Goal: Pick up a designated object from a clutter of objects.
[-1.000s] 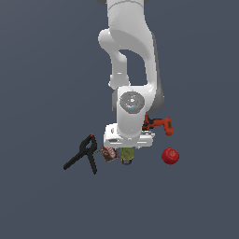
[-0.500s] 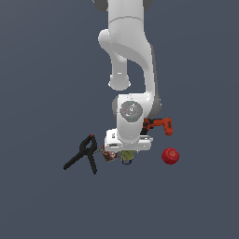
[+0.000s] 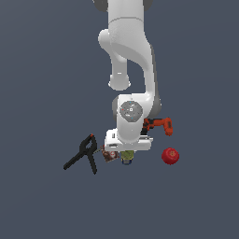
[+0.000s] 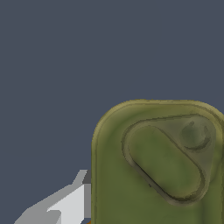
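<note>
Flat, even, moderately dim simulator lighting is covering both views, with no glare showing and no cast shadows falling on the grey ground. In the exterior view the white arm (image 3: 133,60) is showing soft shading, brighter at its upper surfaces, and edges are rendering slightly soft and coarse. In the wrist view the olive-green container (image 4: 157,162) is filling the lower right of the frame at close range and appearing blurred, low in texture detail.

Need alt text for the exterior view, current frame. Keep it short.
A white robot arm reaches straight down over a small pile on a dark grey floor, its hand covering part of an olive-green container and a brown-red box. A black spring clamp lies to the exterior view's left, a red apple to its right, and an orange-black drill behind the wrist.
</note>
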Robot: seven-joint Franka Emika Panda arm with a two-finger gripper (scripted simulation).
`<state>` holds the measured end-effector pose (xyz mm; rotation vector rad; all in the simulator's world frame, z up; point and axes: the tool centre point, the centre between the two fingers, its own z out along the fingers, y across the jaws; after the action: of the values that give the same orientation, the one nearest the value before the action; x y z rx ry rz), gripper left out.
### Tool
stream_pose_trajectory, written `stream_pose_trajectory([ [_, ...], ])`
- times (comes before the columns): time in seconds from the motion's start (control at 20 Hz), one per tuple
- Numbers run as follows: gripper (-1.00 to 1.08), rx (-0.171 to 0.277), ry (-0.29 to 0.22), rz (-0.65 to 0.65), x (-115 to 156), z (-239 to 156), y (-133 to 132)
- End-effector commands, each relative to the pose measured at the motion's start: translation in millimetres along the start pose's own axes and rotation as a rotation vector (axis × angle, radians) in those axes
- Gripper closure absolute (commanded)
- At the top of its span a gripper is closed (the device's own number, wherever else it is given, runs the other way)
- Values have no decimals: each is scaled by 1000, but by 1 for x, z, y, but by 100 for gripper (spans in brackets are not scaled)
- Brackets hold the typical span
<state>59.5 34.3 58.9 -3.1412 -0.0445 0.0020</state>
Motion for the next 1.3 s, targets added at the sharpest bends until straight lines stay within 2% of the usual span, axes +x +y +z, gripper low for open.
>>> stream_pose_trajectory([
  [0.0, 108, 0, 0, 0, 0, 0, 0],
  [0.3, 108, 0, 0, 0, 1, -11, 2],
  [0.55, 108, 0, 0, 0, 2, -38, 5],
  [0.85, 108, 0, 0, 0, 5, -89, 12],
  [1.25, 108, 0, 1, 0, 11, -179, 24],
])
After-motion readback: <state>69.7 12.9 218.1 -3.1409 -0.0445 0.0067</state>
